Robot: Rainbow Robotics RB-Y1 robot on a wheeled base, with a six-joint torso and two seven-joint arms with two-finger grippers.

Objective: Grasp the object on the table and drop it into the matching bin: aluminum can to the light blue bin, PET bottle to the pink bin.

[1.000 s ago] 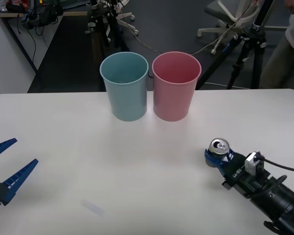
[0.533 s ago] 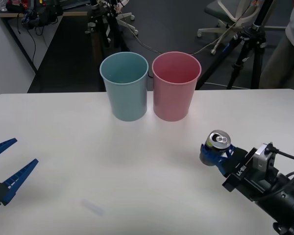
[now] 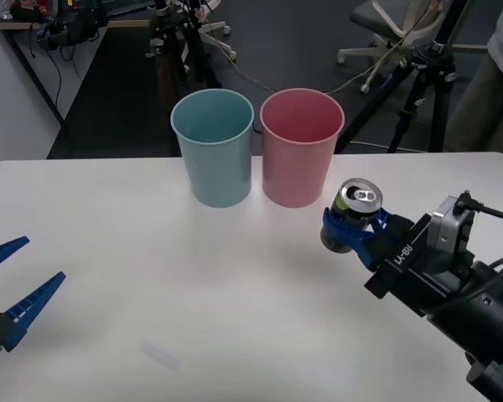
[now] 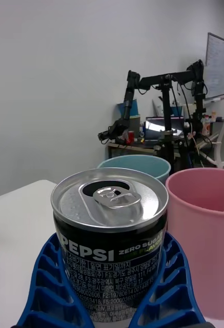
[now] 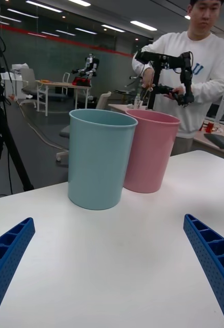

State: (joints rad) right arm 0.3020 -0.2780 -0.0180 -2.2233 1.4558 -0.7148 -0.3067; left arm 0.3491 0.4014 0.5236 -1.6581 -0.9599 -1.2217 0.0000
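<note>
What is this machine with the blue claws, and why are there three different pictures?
It is a robot with two arms, each ending in a blue two-fingered claw. One picture looks down from above its arms; the other two come from little cameras on its wrists. On the large white table stand a tall light blue plastic bin and a matching pink bin. The right gripper holds a small silver-topped drink can lifted off the table, close to the pink bin. Its wrist camera shows the can up close between its fingers. The left gripper waits open, well above the table's left side.
</note>
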